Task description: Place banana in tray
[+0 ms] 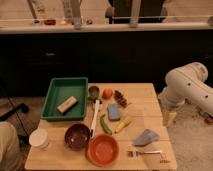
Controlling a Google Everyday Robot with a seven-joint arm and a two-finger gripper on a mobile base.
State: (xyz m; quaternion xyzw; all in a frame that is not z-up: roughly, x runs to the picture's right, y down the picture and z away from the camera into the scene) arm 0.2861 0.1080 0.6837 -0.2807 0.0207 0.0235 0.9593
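The small yellow banana lies on the wooden table, just right of a dark green curved vegetable. The large green tray stands at the table's back left and holds a tan rectangular block. My arm reaches in from the right and bends down beside the table's right edge. The gripper hangs there, off the table, to the right of the banana and apart from it.
A maroon bowl and an orange bowl stand at the front. A white cup, white utensil, blue sponge, grey-blue cloth, fork, orange fruit and small cup also lie on the table.
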